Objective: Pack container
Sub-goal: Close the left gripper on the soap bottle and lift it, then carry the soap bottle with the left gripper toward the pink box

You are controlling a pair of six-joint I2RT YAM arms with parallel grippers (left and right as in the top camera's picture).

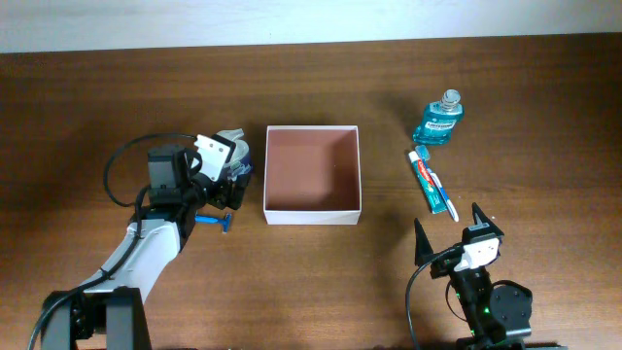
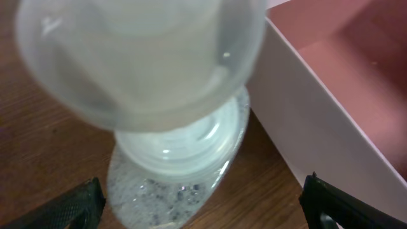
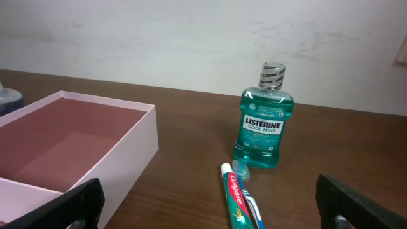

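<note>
Just left of the square, shallow, white-walled container (image 1: 313, 216) with a reddish-brown floor, the left gripper (image 2: 205, 207) hangs with its jaws spread wide either side of a clear plastic bottle with a white cap (image 2: 178, 146), apparently lining up a grasp. The right gripper (image 3: 216, 207) rests parted, holding nothing.

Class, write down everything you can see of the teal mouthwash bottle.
The mouthwash bottle is clear plastic filled with teal liquid. It has a Listerine Cool Mint label on its front and a printed seal wrapped around its cap. It stands upright on the brown wooden table, right of the container and just behind the cap end of the toothpaste tube. Whether the tube touches it is unclear. Nothing grips it.
</note>
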